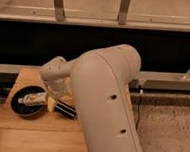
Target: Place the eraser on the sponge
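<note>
The eraser (66, 109) is a small black oblong block with a thin pale stripe. It lies on the wooden table (28, 135), just right of a black dish. My gripper (53, 100) hangs from the pale wrist directly over the eraser's left end, between the eraser and the dish. My large pale arm (104, 101) fills the middle of the camera view and covers the table's right part. The sponge is not in sight; it may be behind the arm.
A black round dish (16, 109) at the table's left holds a whitish-beige oblong thing with dark marks (32, 97). Behind the table runs a dark wall with a metal rail (168, 82). Speckled floor (169, 132) lies to the right.
</note>
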`<state>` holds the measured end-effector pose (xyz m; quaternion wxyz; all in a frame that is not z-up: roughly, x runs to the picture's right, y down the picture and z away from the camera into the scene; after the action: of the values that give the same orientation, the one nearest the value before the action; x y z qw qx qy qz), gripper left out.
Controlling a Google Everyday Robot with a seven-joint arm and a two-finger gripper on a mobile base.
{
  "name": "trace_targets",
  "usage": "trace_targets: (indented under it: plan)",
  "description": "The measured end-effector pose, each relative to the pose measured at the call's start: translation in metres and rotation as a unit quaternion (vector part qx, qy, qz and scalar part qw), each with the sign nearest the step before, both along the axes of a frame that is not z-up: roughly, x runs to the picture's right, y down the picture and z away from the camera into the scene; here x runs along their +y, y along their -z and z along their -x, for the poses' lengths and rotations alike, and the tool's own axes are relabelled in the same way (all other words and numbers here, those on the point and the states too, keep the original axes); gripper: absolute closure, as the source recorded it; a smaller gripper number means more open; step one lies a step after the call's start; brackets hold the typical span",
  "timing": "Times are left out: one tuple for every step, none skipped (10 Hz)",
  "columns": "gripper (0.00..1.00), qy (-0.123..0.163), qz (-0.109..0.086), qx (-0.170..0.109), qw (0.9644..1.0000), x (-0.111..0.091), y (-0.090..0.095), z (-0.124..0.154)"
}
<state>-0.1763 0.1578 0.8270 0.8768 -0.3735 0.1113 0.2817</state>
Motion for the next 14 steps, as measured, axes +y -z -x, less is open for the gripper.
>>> trace_targets:
  plan:
    - [0.20,-0.003,0.004,-0.006,1.0000,0.004,-0.004,0.003]
    - [0.20,-0.005,0.008,-0.015,0.9998,0.008,-0.006,0.010]
    - [0.20,-0.004,0.012,-0.017,0.9998,0.012,-0.010,0.010]
    - [0.20,-0.005,0.015,-0.022,0.9996,0.014,-0.014,0.013]
    - [0.20,-0.004,0.018,-0.026,0.9995,0.015,-0.017,0.017]
    - [0.20,-0.001,0.021,-0.030,0.9993,0.018,-0.020,0.022]
    - [0.21,0.002,0.027,-0.033,0.9991,0.023,-0.023,0.028]
    - [0.27,0.004,0.030,-0.032,0.9990,0.027,-0.026,0.029]
    - [0.34,0.009,0.032,-0.031,0.9990,0.030,-0.027,0.030]
    - [0.47,0.014,0.033,-0.028,0.9990,0.033,-0.028,0.032]
    - [0.57,0.016,0.033,-0.025,0.9990,0.035,-0.028,0.032]
    - [0.67,0.015,0.033,-0.023,0.9991,0.035,-0.029,0.032]
    - [0.73,0.016,0.033,-0.022,0.9991,0.036,-0.030,0.031]
    - [0.87,0.016,0.032,-0.020,0.9992,0.034,-0.029,0.030]
